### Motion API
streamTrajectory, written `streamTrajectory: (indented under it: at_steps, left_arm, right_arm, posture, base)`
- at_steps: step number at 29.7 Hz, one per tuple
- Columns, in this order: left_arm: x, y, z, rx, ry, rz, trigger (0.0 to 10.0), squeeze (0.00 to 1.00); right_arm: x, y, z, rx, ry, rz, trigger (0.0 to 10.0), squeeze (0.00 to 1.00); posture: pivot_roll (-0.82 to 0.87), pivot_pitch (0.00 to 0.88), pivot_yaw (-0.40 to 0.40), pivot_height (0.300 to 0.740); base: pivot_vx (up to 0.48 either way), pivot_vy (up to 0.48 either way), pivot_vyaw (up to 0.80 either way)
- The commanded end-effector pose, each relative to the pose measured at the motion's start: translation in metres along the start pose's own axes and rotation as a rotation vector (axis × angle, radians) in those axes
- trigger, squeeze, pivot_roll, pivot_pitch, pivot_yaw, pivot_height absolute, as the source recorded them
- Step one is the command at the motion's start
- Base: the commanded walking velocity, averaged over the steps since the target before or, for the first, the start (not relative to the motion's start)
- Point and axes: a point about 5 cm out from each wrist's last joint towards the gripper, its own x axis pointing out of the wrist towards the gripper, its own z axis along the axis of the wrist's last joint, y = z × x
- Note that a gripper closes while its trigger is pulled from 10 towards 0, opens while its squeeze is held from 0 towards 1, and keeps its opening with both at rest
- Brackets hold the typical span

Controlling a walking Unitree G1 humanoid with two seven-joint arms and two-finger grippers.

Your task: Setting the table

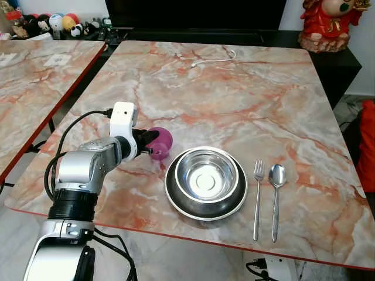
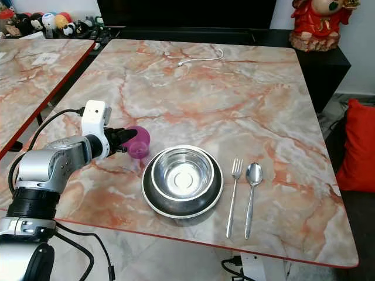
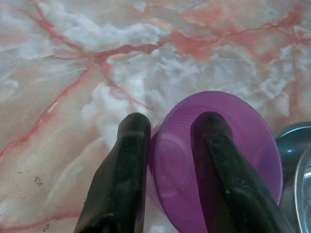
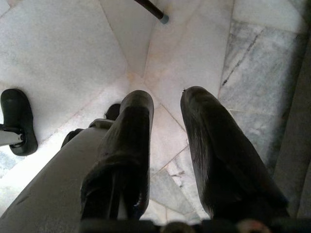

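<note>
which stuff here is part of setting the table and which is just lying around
Part of the job:
- purple cup, its wall pinched by the left gripper
- steel bowl on its plate
- fork
- spoon

Lying about:
- white cable
- red figurine
- toys
- red cushion

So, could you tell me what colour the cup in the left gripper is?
Purple cup, clearest in the left wrist view.

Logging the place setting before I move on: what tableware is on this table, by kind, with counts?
Purple cup, held in the left pincer: 1
Steel bowl: 1
Plate under the bowl: 1
Fork: 1
Spoon: 1
Total: 5
</note>
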Motion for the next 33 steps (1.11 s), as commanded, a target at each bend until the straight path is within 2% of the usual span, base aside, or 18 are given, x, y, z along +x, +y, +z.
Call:
streamTrajectory:
  at_steps: [1, 13, 20, 21, 22, 23, 29, 33]
  left_arm:
    - [0.000, 0.003, 0.001, -0.027, 0.013, 0.010, 10.0, 0.90]
    - [0.001, 0.005, 0.000, -0.039, 0.013, 0.036, 10.0, 0.89]
    - [0.000, 0.002, 0.009, -0.023, -0.029, 0.029, 10.0, 0.82]
    - [0.000, 0.002, 0.009, -0.012, -0.035, 0.028, 10.0, 0.73]
    - [0.000, 0.001, 0.010, -0.001, -0.041, 0.026, 10.0, 0.73]
    - [-0.002, -0.001, 0.015, 0.041, -0.077, 0.022, 10.0, 0.00]
    - [-0.006, -0.005, 0.026, 0.093, -0.145, 0.013, 10.0, 0.00]
    - [-0.014, -0.001, 0.039, 0.177, -0.235, 0.075, 10.0, 0.00]
  right_arm:
    - [-0.002, 0.000, -0.009, 0.003, 0.030, 0.001, 10.0, 0.00]
    - [-0.002, 0.000, -0.009, -0.002, 0.035, 0.002, 10.0, 0.00]
    - [-0.002, 0.001, -0.009, -0.003, 0.036, 0.003, 10.0, 0.00]
    - [-0.002, 0.001, -0.009, -0.003, 0.036, 0.003, 10.0, 0.00]
    - [-0.002, 0.001, -0.009, -0.003, 0.036, 0.003, 10.0, 0.00]
    - [-0.002, 0.000, -0.009, -0.003, 0.036, 0.003, 10.0, 0.00]
    - [-0.002, 0.000, -0.009, -0.003, 0.036, 0.002, 10.0, 0.00]
    - [-0.001, 0.000, -0.009, -0.003, 0.036, 0.003, 10.0, 0.00]
  posture:
    - [-0.04, 0.101, 0.043, 0.740]
    - [-0.04, 0.104, 0.041, 0.740]
    - [-0.04, 0.105, 0.041, 0.740]
    - [-0.04, 0.106, 0.040, 0.740]
    - [-0.04, 0.106, 0.040, 0.740]
    - [-0.04, 0.107, 0.040, 0.740]
    - [-0.04, 0.111, 0.038, 0.740]
    - [-0.04, 0.115, 0.037, 0.740]
  base:
    - [0.000, 0.000, 0.00]
    - [0.000, 0.000, 0.00]
    - [0.000, 0.000, 0.00]
    - [0.000, 0.000, 0.00]
    - [0.000, 0.000, 0.00]
    - [0.000, 0.000, 0.00]
    - [0.000, 0.000, 0.00]
    - [0.000, 0.000, 0.00]
